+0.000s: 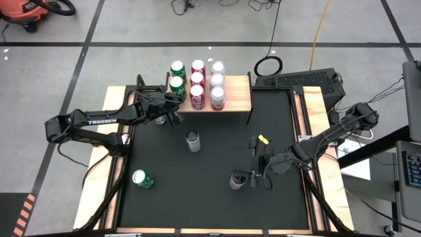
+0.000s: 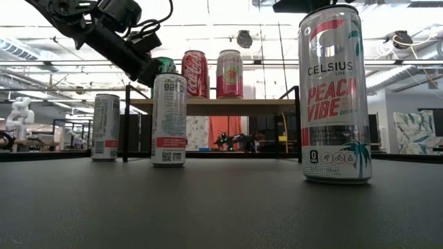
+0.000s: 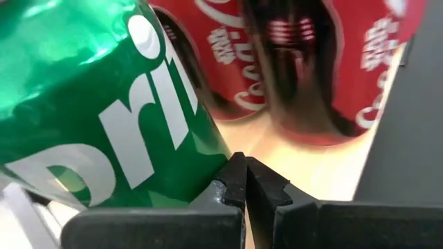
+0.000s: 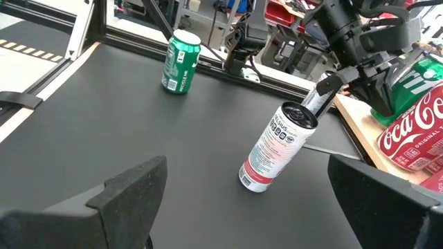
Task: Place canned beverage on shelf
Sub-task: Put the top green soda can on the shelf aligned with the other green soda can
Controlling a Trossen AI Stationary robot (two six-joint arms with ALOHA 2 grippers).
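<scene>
A black mat covers most of the worktop, whose pale wood shows along the left and right edges. At the far edge stands the shelf, a light wood top on thin black legs. On it sit two green cans on the left, three red cans in the middle column, and three pale cans beside them; the right part of the shelf is bare.

The left pincer is at the shelf's left end, pressed together with nothing between its tips, just beside the nearer green Sprite can; I cannot tell whether it touches the can. The right pincer hangs over the near right part of the mat, spread wide and holding nothing, next to a tall Celsius can standing there.

A slim white can stands on the mat near the middle, a green can stands near the left, and another slim can stands by the shelf's left leg. A small yellow piece sits on the right pincer.

Around the worktop is a grey floor crossed by black tape lines. A yellow cable lies beyond the far right corner, and a keyboard to the right of the worktop. At table height the room behind shows a bright ceiling with lights and benches.
</scene>
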